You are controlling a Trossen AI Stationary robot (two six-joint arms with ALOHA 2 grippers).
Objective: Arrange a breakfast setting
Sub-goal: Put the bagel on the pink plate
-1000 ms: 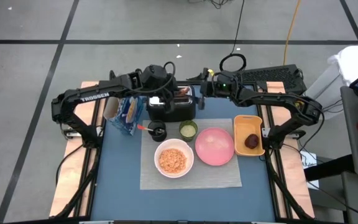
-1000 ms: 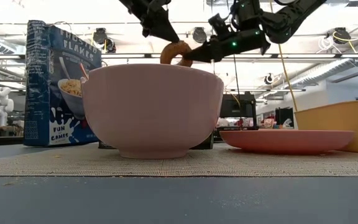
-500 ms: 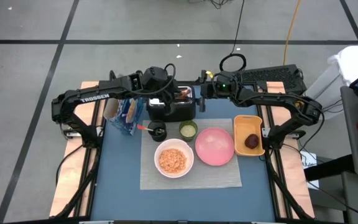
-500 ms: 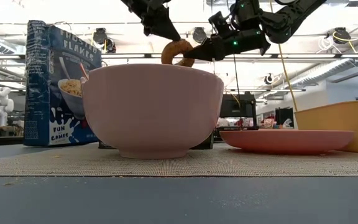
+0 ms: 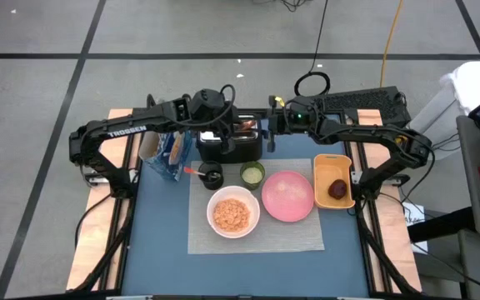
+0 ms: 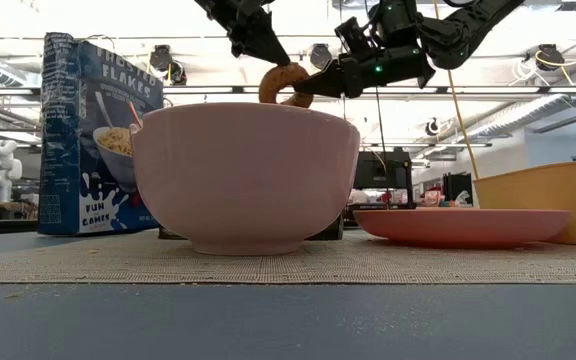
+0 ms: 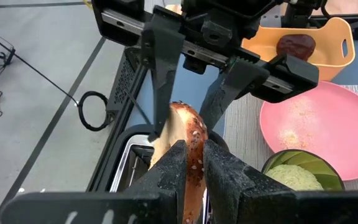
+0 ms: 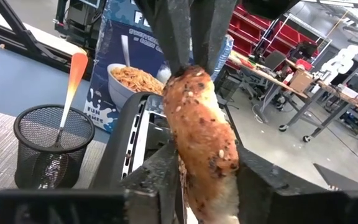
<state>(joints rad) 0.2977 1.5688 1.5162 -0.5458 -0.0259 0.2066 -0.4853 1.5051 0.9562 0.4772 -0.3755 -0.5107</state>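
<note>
we count two cups (image 5: 252, 173), one bowl (image 5: 232, 212), one plate (image 5: 287, 196), seeded brown bagel (image 7: 188, 134) above toaster (image 5: 227, 143), left gripper (image 7: 191, 163) fingers pinching it, right gripper (image 8: 201, 163) fingers still closing around it

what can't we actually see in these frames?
- Toaster slots: partly covered by the grippers in the high view; the bagel blocks part of them in the wrist views.
- Bowl contents: hidden by its wall in the low view.
- Black cup and green cup: behind the bowl in the low view.
- Dark item in the orange tray: too small to identify.
</note>
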